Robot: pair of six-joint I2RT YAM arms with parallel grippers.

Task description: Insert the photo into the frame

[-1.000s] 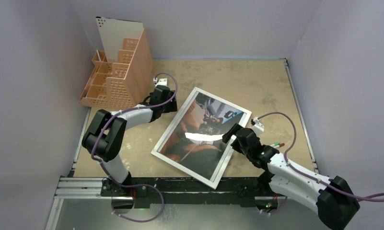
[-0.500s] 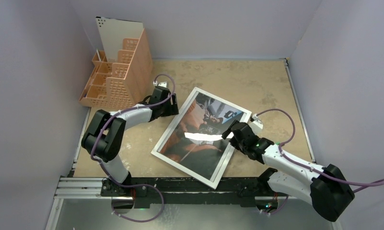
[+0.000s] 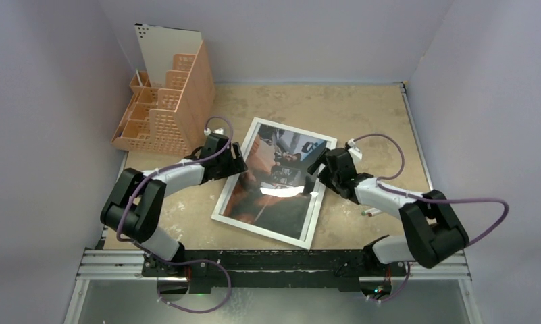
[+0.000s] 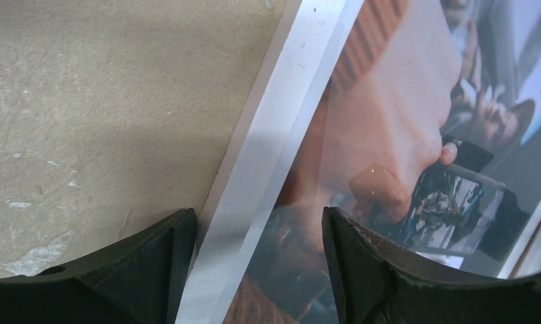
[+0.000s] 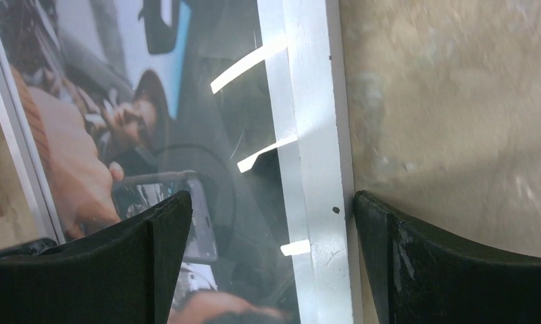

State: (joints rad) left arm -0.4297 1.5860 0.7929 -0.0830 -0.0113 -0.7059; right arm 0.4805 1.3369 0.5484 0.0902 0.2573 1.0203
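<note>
Your left hand [image 4: 257,216] stands open astride the left rim of the frame [image 4: 274,135], and your right hand [image 5: 271,199] stands open astride the opposite rim. The frame lies flat mid-bench [image 3: 362,115], the photo [image 3: 274,182] showing face up within its borders.

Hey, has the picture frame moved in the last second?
Yes. The frame has swung, its far end shifting left toward the orange organizer, which stayed put.

frame [image 4: 278,135] cut off by edges, photo [image 5: 119,121] cropped
</note>
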